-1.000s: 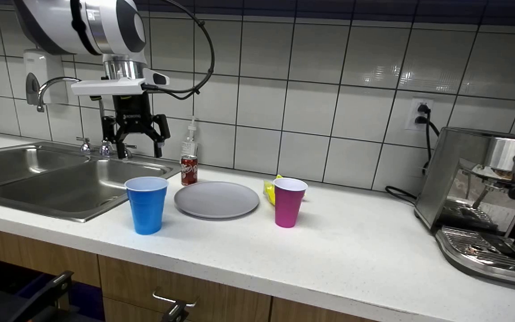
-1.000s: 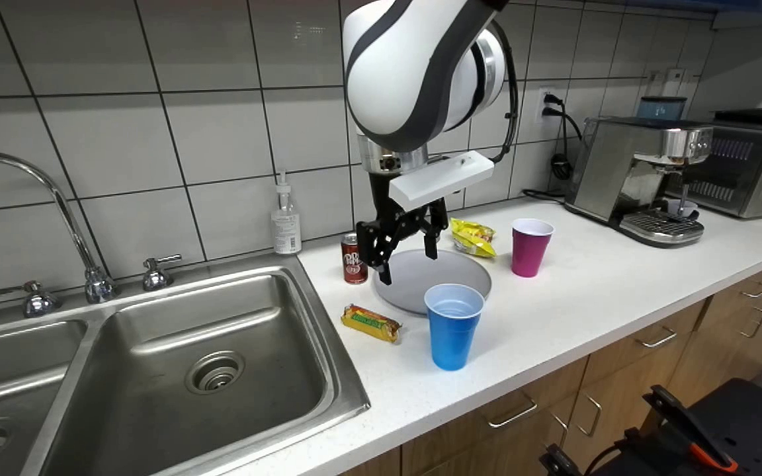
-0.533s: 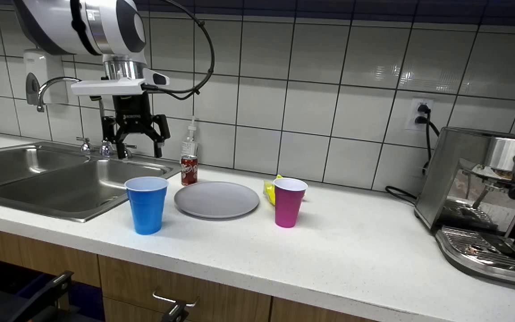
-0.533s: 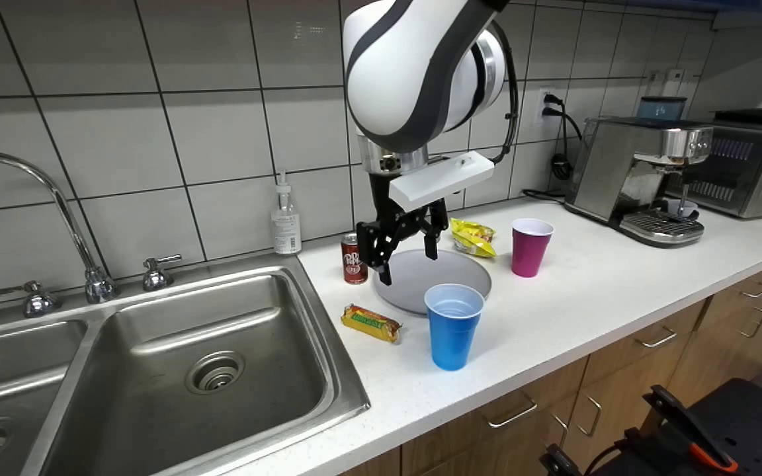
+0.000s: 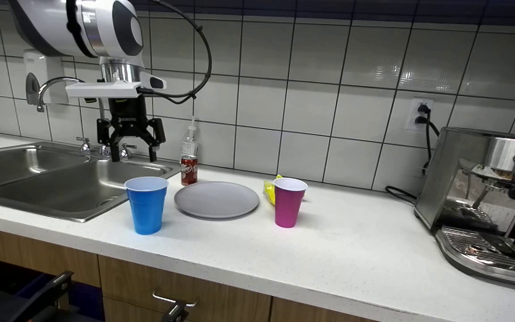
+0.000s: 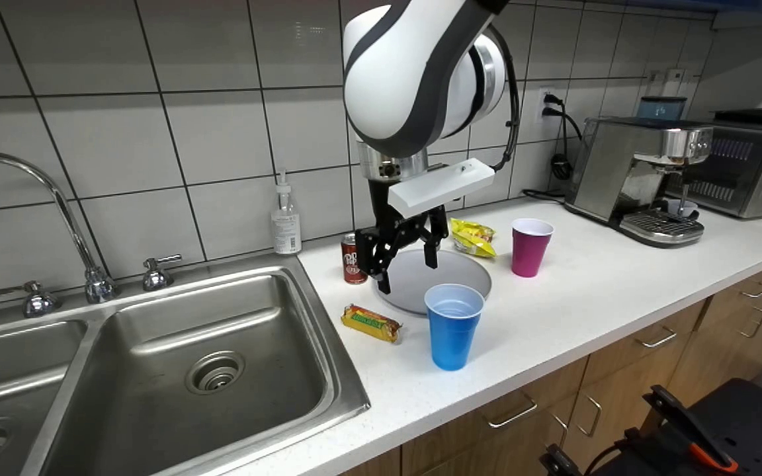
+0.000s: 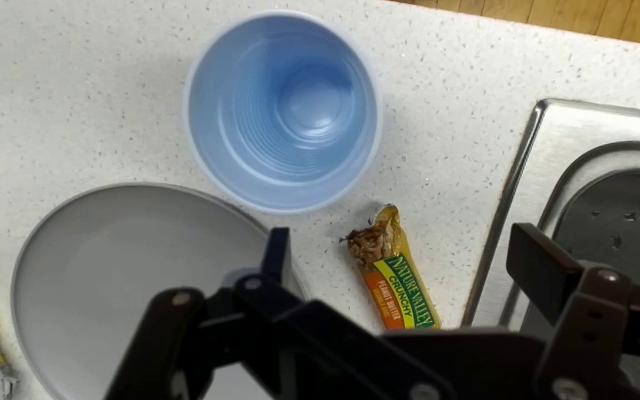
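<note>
My gripper (image 5: 133,156) hangs open above the counter, near the sink's edge, with nothing between its fingers. In the wrist view, a granola bar (image 7: 406,294) in a yellow, green and orange wrapper shows below and between the spread fingertips (image 7: 278,250); its lower end is hidden by the gripper. The bar (image 6: 371,324) lies flat beside the sink in an exterior view. An upright blue cup (image 6: 452,337) stands near it, empty inside as seen from above. Next to the cup lies a round grey plate (image 5: 216,199), partly behind the gripper in an exterior view.
A dark red soda can (image 6: 353,261) and a clear pump bottle (image 6: 286,225) stand by the wall. A yellow snack bag (image 6: 473,238) and a magenta cup (image 5: 289,203) are beyond the plate. A steel sink (image 6: 328,317) borders the counter; a coffee machine (image 5: 463,179) stands farther along.
Over the last half second my gripper has sunk slightly and shifted a little toward the sink. It stays open, and the things on the counter have not moved.
</note>
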You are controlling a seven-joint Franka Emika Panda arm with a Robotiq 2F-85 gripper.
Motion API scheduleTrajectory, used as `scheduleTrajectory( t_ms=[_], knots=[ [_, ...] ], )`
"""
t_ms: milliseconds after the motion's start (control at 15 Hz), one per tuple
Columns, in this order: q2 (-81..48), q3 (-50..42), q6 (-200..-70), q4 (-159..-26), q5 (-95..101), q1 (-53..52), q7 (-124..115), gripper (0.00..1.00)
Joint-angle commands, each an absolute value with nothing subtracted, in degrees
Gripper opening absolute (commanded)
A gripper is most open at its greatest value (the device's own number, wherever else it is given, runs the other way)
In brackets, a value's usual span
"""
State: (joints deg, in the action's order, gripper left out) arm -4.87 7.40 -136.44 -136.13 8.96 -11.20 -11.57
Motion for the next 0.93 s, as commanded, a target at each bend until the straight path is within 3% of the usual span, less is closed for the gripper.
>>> scheduleTrajectory(
  t_ms=[0,867],
  knots=[
    [-3.7,8.7,-136.7,-137.5,7.0,-11.2,-9.7,1.0],
    [-5.2,9.2,-135.0,-139.1,5.4,-11.3,-8.9,1.0]
  ],
)
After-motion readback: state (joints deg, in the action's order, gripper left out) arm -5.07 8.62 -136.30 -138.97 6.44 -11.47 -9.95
